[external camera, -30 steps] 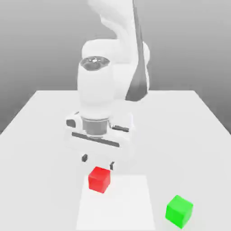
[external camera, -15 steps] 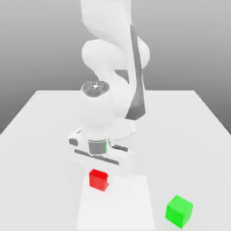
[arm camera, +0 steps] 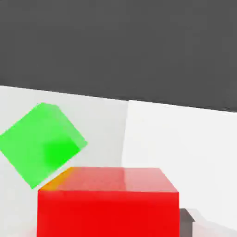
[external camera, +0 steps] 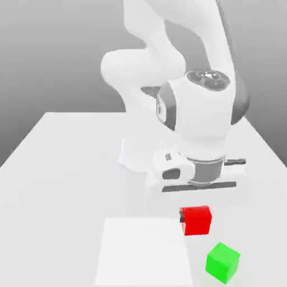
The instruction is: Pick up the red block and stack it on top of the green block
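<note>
The red block (external camera: pixel 196 221) and green block (external camera: pixel 222 262) bear no legible writing, brand or label. Relative to the earlier frame, the arm (external camera: pixel 204 112) has swung toward the exterior view's right, and the red block has left the white sheet (external camera: pixel 143 252) with it. The claw (external camera: pixel 195 220), previously spread above the red block, is now closed, pinching the red block between its tips. The red block appears in the exterior view beyond the sheet's far right corner, near the green block and apart from it. The green block remains unmoved on the tabletop (external camera: pixel 67 196), beside the sheet.
</note>
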